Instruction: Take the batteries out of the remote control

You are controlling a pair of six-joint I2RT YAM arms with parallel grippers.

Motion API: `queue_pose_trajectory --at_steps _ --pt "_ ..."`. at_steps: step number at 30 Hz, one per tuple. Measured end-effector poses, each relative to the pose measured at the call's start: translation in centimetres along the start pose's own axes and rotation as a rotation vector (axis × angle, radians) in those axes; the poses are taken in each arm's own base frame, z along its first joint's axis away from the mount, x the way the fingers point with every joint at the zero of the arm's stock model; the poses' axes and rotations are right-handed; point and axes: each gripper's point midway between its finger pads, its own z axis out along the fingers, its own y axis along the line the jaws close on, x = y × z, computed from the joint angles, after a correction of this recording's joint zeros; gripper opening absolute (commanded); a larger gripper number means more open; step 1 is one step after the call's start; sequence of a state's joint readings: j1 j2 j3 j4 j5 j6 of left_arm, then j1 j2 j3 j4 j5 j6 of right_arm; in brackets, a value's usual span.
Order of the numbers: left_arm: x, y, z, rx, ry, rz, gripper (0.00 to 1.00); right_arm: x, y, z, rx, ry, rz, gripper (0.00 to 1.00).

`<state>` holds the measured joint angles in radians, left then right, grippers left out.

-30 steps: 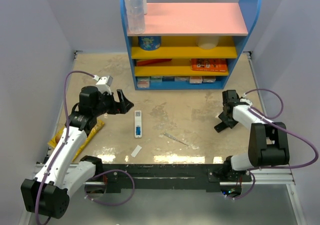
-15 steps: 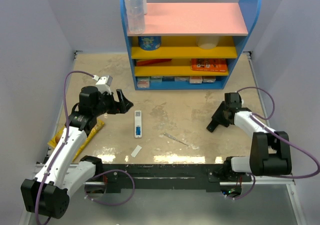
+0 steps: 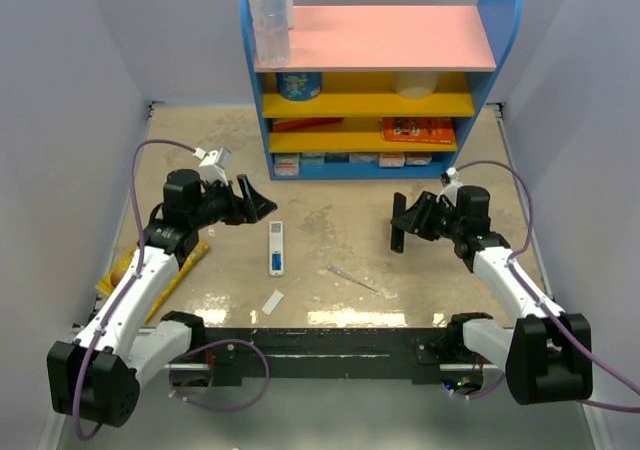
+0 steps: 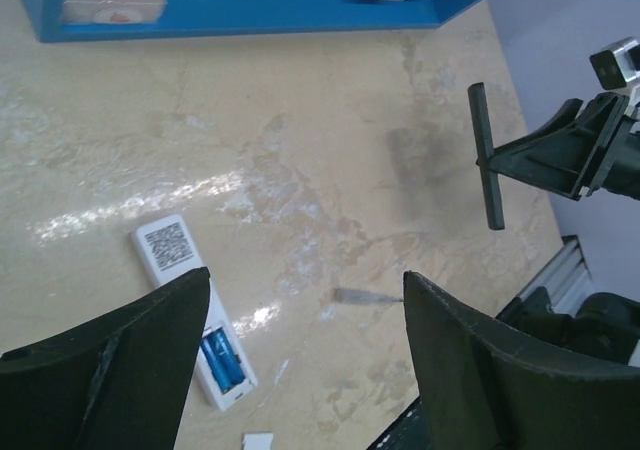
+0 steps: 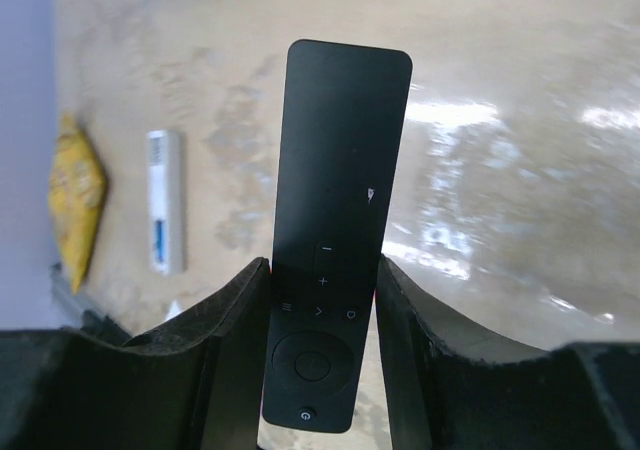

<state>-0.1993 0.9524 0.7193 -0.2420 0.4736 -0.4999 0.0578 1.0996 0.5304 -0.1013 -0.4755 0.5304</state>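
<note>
Batteries (image 4: 222,362) distinct from left wrist; black remote (image 5: 338,170) buttons from right wrist only.

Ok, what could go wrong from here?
The right gripper clamps the slim black remote only around its middle, so it could tilt or slip. The blue cylinder batteries sit in the open white plastic remote, which lies loose; the wide-open left gripper may shove it rather than lift them.
</note>
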Motion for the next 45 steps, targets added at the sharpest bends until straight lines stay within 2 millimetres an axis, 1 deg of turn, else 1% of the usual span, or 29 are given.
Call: queue_pose_trajectory --at_steps 3,5,8,9,11,14,17,20,23,27,31,35,39,45 --pt "-0.4 -1.3 0.7 0.069 -0.003 -0.019 0.82 -0.6 3.3 -0.6 -0.133 -0.022 -0.037 0.17" --pt "-0.5 -2.3 1.3 0.116 0.0 -0.024 0.82 -0.5 5.8 -1.0 -0.235 -0.025 -0.061 0.17" --pt "-0.2 -4.4 2.5 0.2 0.018 -0.023 0.82 0.4 9.0 -1.6 -0.363 -0.001 -0.078 0.17" --pt "0.2 -5.3 3.1 0.234 0.031 -0.02 0.82 0.8 10.1 -1.9 -0.4 0.008 -0.085 0.17" --pt "0.9 -6.6 3.8 0.277 0.056 -0.019 0.82 1.5 12.1 -2.6 -0.468 0.022 -0.102 0.17" --pt "2.1 -8.2 4.9 0.333 0.096 -0.028 0.82 1.9 14.4 -3.7 -0.553 0.025 -0.127 0.17" --pt "2.2 -9.3 5.6 0.386 0.106 -0.048 0.83 2.2 15.9 -4.3 -0.612 0.033 -0.136 0.17" --pt "1.7 -10.5 5.7 0.449 0.091 -0.054 0.86 2.6 17.2 -5.0 -0.671 0.049 -0.135 0.17" --pt "0.9 -12.3 5.2 0.532 0.061 -0.031 0.88 2.7 18.3 -5.6 -0.715 0.05 -0.136 0.17" --pt "0.0 -14.3 4.4 0.62 0.025 -0.001 0.89 2.9 18.7 -5.8 -0.731 0.055 -0.138 0.17" --pt "-0.1 -15.3 4.2 0.669 0.019 0.005 0.93 3.3 19.0 -5.9 -0.739 0.065 -0.142 0.17" --pt "0.7 -15.9 4.7 0.7 0.043 0.001 0.94 3.9 19.5 -6.0 -0.753 0.081 -0.151 0.16" --pt "1.3 -16.5 4.9 0.73 0.061 -0.003 0.93 4.5 20.1 -6.3 -0.776 0.097 -0.162 0.16" --pt "0.6 -17.7 4.3 0.793 0.033 -0.002 0.89 5.0 21.0 -6.8 -0.812 0.107 -0.168 0.16"
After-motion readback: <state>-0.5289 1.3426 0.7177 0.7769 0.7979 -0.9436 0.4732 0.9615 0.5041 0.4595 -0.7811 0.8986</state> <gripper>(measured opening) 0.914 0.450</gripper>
